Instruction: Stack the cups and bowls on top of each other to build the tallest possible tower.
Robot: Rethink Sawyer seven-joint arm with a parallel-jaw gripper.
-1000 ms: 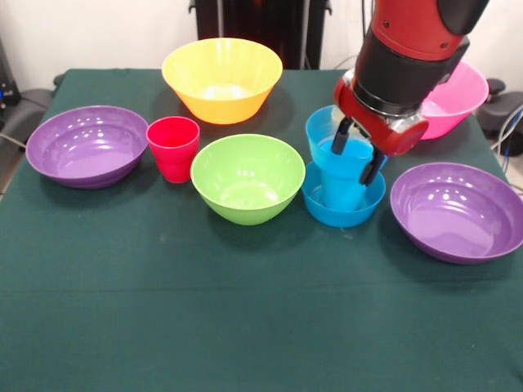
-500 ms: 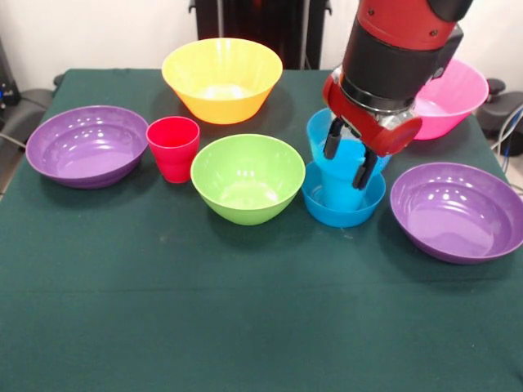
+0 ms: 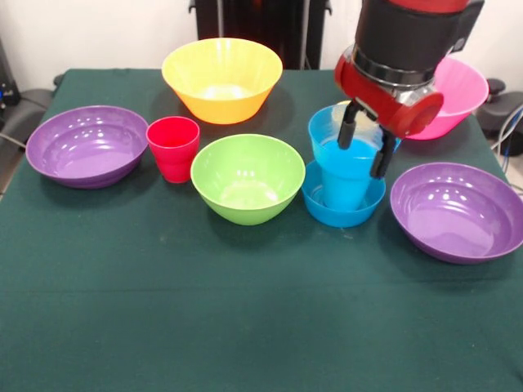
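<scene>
Gripper [image 3: 364, 149] spread above blue cup [image 3: 346, 167], arm tilted from above

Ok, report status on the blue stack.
End effector open, above blue cup. Cup upright in small blue bowl. Green bowl close beside.

Gripper [image 3: 365, 149] spread open over the tower [image 3: 344, 175]: blue cup [image 3: 343, 181] upright in a small blue bowl [image 3: 343, 204], another blue bowl [image 3: 331, 131] on top. Lime green bowl [image 3: 248, 176] just left; red cup [image 3: 172, 148] beyond, beside a purple bowl [image 3: 87, 144]. Second purple bowl [image 3: 456, 211] right; orange-yellow bowl [image 3: 221, 78] and pink bowl [image 3: 453, 94] at back.
</scene>
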